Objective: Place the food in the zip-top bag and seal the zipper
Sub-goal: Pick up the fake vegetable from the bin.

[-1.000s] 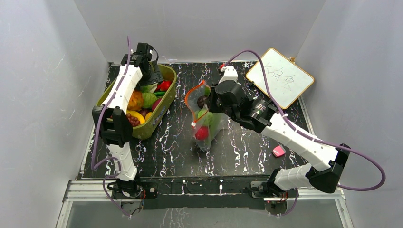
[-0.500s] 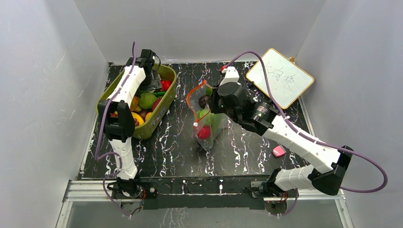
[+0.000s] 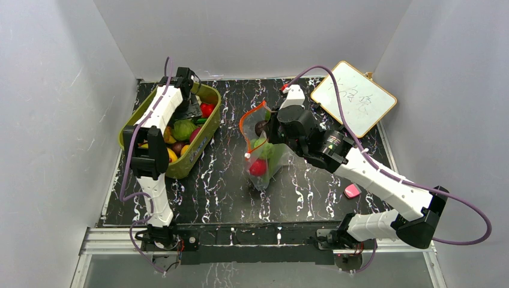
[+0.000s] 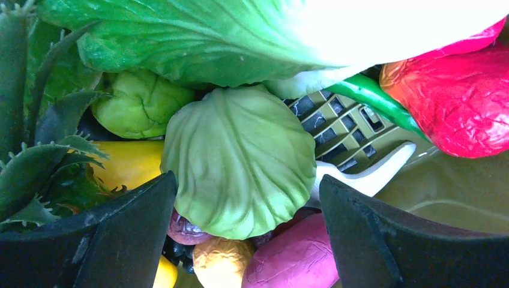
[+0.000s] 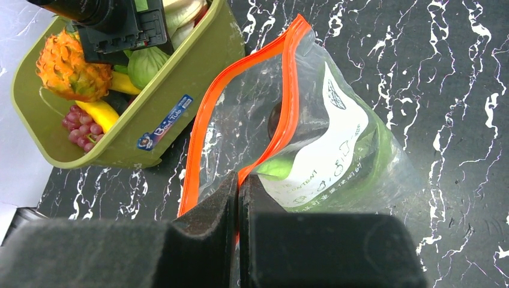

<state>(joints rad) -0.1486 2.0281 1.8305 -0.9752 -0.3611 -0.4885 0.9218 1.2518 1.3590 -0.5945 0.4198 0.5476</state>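
Center frame, top view: the right gripper [image 3: 269,128] pinches the rim of the zip-top bag [image 3: 266,157], fingers closed flat together on the red-orange zipper [image 5: 289,90]. The bag stands on the black marbled table [image 3: 312,180] with its long axis running from the top of the frame to the bottom. Its mouth is uppermost and turned toward the left of the frame, facing the olive-green tub [image 3: 198,150]. The two halves of the strip bow apart in a loop, so the mouth gapes, and the white slider tab [image 3: 246,156] sits at the loop's lower end. A red round fruit [image 3: 258,167] and green pieces lie inside the clear plastic.

At upper left, the left gripper [image 3: 191,111] is down inside the tub. The wrist view shows its jaws spread wide with the pale green cabbage [image 4: 240,162] between them; contact cannot be made out. A long green leaf [image 4: 198,30] and a red fruit [image 4: 462,102] crowd around it.

A white wood-framed board [image 3: 353,98] lies at upper right.
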